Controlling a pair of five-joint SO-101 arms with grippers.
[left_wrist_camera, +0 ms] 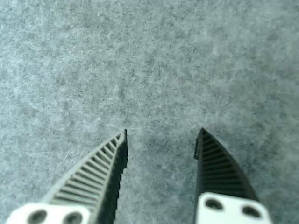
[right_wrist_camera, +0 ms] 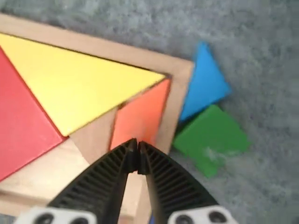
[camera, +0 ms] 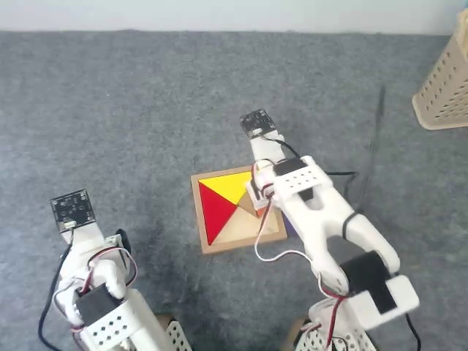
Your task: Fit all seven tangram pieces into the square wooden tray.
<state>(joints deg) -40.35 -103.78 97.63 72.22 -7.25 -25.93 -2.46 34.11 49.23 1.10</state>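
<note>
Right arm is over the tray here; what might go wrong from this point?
1. The right gripper, shut, has its tips at the orange piece, next to the yellow triangle; a push may wedge or tip it rather than seat it.
2. The blue piece and green piece lie on the carpet right beside the tray; grasping them there may nudge it.

I see a gray fuzzy bench (camera: 131, 110). On it sit the tray (camera: 234, 244), a blue piece (right_wrist_camera: 205, 84) and a green piece (right_wrist_camera: 210, 135) just beside the tray, and a basket (camera: 447, 80).
</note>
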